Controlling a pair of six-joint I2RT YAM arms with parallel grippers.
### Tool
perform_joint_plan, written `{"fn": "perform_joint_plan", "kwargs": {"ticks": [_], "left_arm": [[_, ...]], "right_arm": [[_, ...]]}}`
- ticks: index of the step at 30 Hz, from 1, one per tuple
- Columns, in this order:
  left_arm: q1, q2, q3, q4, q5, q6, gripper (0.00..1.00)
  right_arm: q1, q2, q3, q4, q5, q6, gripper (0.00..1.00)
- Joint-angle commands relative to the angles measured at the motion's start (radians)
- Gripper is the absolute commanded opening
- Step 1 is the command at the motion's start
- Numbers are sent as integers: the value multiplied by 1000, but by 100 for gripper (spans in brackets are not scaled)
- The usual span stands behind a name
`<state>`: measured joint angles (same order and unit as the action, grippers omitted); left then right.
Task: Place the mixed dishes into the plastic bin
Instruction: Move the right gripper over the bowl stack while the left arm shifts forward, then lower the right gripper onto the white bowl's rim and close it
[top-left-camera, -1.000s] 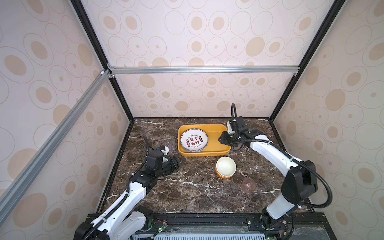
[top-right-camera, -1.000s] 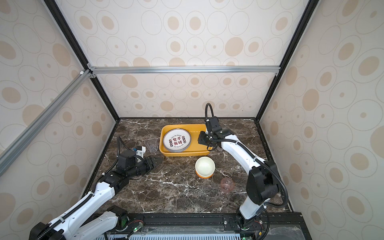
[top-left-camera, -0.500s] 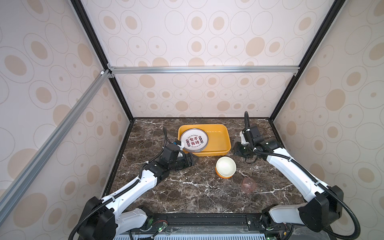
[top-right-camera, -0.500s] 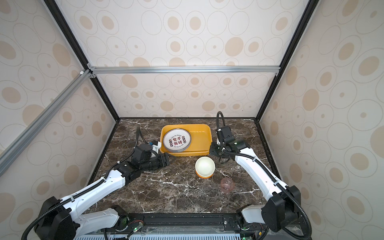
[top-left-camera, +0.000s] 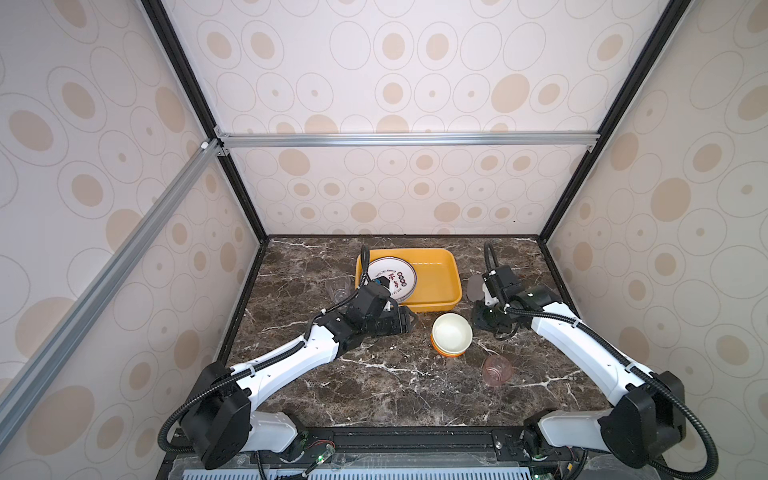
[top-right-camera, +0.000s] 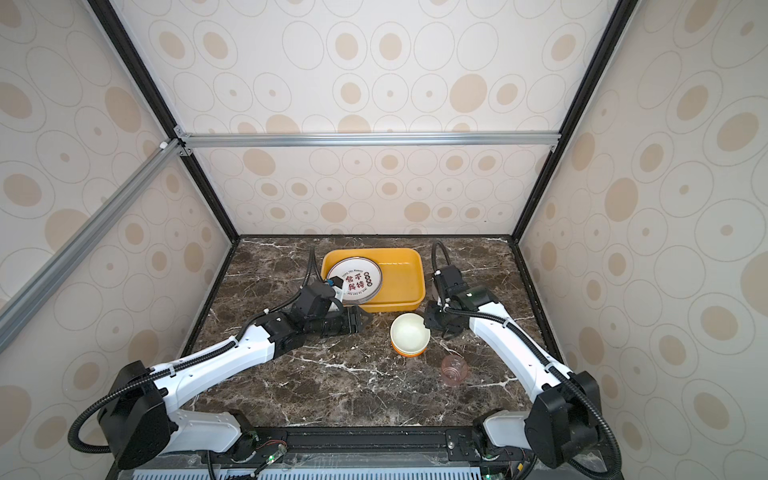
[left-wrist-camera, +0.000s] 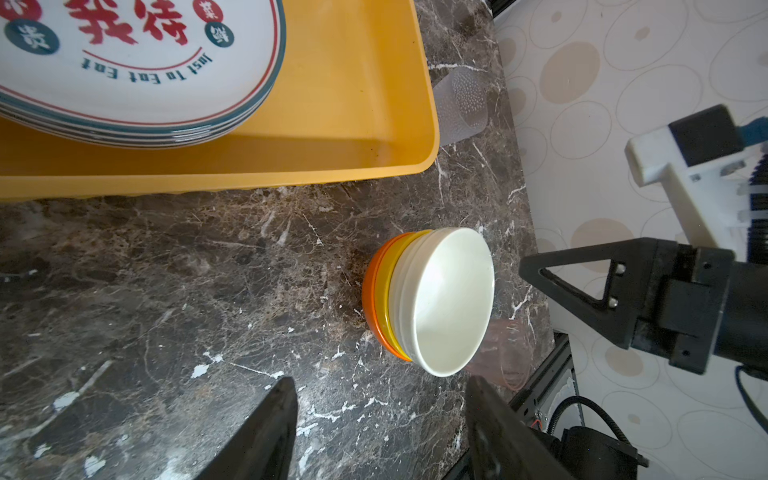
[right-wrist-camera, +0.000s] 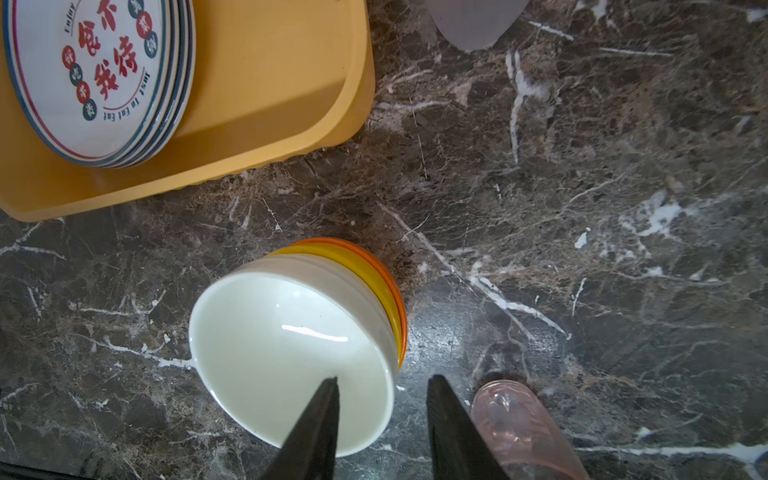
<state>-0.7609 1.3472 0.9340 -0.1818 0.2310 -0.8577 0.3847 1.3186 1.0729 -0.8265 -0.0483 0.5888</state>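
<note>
Nearest, right of middle: pink cup, translucent and thin-walled, on the marble tabletop, dark brown with white veins. Upright or tipped: cannot tell.

Just beyond: stack of bowls, round, glossy and nested. Cream-white on top with a ribbed outer wall, then yellow, then orange beneath. Sits on the marble near the bin's near right corner, not touching it.

To the stack's left: left gripper, low over the marble, black fingers part open, holding nothing, pointing at the bowls.

At the stack's right side: right gripper, fingers apart, one over the cream interior and one outside the rim. Contact with the rim: cannot tell.

Farther: plastic bin, yellow-orange, shallow, rectangular, smooth, with rounded corners. Holds in its left half a stack of plates, white with blue and red edge bands and red Chinese characters. Near edge covered by the left wrist in both top views.

Just beside the bin's right wall, on the marble: grey cup, frosted and dimpled, partly behind the right wrist.

Left of the bin, on the marble: clear cup.
</note>
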Motion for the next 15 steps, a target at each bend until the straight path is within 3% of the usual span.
{"fn": "perform_joint_plan", "kwargs": {"ticks": [1, 15], "left_arm": [[-21, 10, 50, -43, -50, 46, 64], [-31, 18, 36, -27, -47, 43, 64]], "right_arm": [[-8, 17, -30, -12, -6, 24, 37], [-3, 65, -75, 31, -29, 43, 33]]}}
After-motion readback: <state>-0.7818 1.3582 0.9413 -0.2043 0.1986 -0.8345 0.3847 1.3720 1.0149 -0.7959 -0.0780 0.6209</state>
